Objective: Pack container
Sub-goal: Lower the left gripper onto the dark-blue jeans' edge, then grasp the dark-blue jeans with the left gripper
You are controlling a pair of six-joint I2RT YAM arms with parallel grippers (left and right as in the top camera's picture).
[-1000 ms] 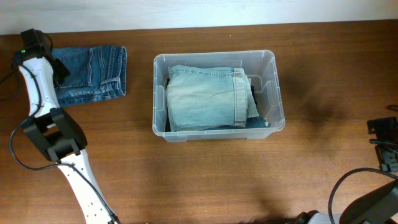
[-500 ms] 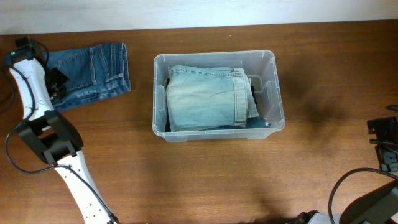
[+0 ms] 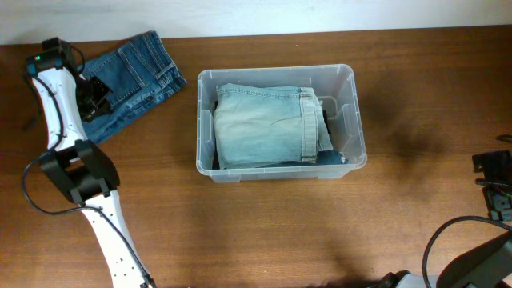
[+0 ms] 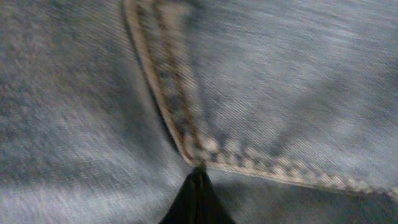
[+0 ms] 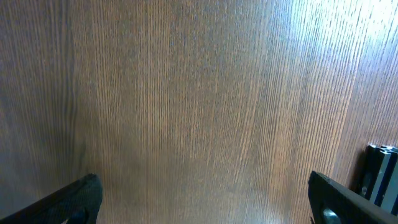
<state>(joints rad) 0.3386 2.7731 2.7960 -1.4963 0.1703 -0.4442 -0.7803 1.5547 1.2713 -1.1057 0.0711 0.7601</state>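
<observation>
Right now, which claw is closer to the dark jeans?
Left. The left claw is right on the dark jeans, pinching the denim. The right claw is far off on the other side of the bin, open and holding nothing.

Wooden table [image 3: 264,232] with container [image 3: 274,72], blue jeans [image 3: 140,68]

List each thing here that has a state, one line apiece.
container: upright, no lid on it, partly filled.
light jeans: folded, lying inside the container.
dark jeans: on the table outside the container, pinched by the left gripper.
left gripper: shut on the dark jeans.
right gripper: open, holding nothing, over bare table.
</observation>
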